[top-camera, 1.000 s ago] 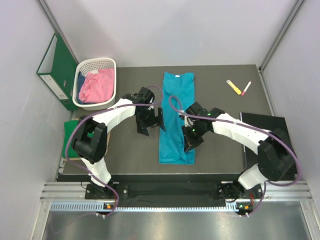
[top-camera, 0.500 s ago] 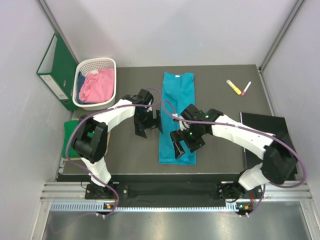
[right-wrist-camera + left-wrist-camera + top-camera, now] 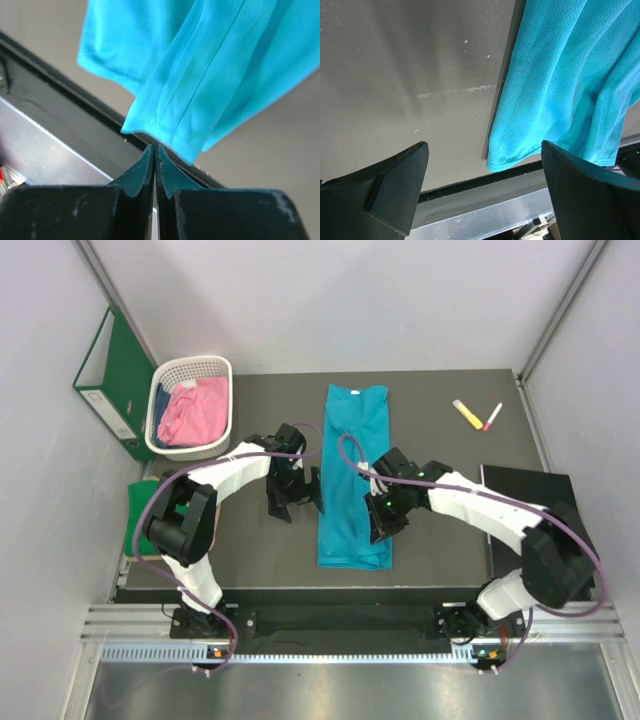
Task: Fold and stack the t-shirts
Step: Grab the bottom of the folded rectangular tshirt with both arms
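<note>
From above: the teal-blue t-shirt (image 3: 352,465) lies folded into a long strip down the middle of the table (image 3: 250,555). My left pincer (image 3: 297,508) hovers over bare tabletop just beside its left edge, jaws spread wide. My right pincer (image 3: 383,528) sits over the strip's right edge, near the lower hem. The pink t-shirt (image 3: 185,415) is bundled in the white basket (image 3: 190,367) at the far left, and the green t-shirt (image 3: 137,508) lies at the table's left edge.

Left wrist: my left pincer (image 3: 484,150) gapes, nothing between the fingers (image 3: 395,190); the teal shirt's (image 3: 560,80) hem corner lies on the grey surface.

Right wrist: my right pincer (image 3: 155,150) is clamped tight, tips together, right under a folded corner of the teal cloth (image 3: 200,65). Whether a sliver of hem is pinched, I can't tell.
</note>
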